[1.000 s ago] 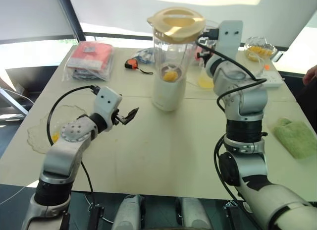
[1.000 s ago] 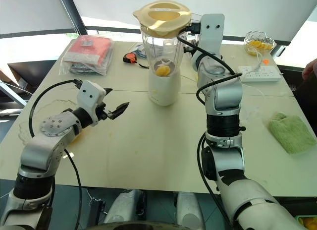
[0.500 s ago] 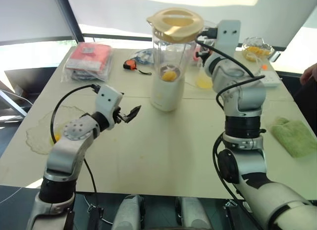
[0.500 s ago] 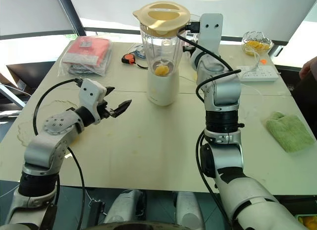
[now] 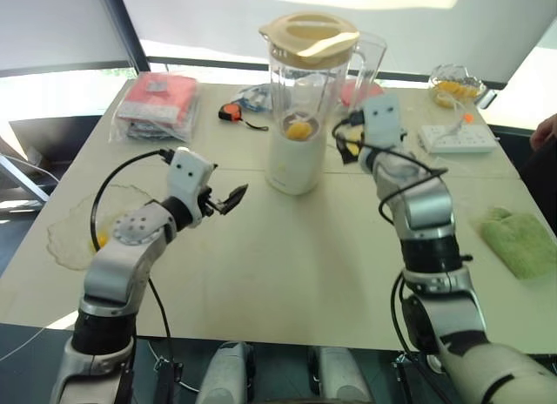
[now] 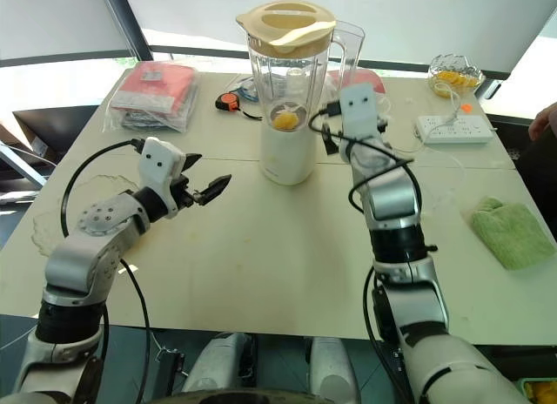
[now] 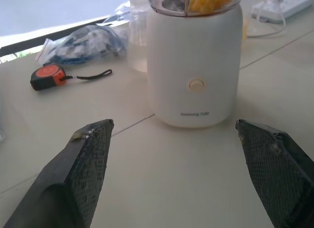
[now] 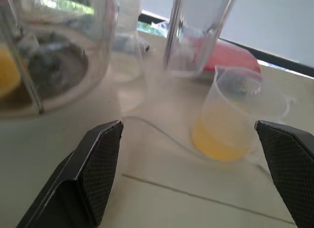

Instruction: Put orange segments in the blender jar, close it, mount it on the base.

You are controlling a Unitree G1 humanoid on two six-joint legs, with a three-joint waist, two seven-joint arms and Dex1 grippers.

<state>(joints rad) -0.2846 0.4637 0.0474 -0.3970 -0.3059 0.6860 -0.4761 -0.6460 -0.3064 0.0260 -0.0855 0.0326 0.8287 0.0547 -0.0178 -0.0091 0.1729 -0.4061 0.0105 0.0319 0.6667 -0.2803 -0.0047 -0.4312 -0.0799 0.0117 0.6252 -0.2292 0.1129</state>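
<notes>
With the blender jar [image 6: 291,73] lidded, orange segments [image 6: 285,121] inside, and seated on the base [image 6: 287,158], the task looks done — both the left hand [image 7: 171,179] and right hand [image 8: 191,174] gape empty, jar just ahead, so next calls only for backing away

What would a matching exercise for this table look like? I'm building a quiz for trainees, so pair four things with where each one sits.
Things:
1. blender jar
2. green cloth
3. red packet
4. tape measure

Places:
A. near the table's right edge
B. at the far left of the table
C. mounted on the white base, tan lid on
D. between the red packet and the base

Pairs: 1-C, 2-A, 3-B, 4-D
</notes>
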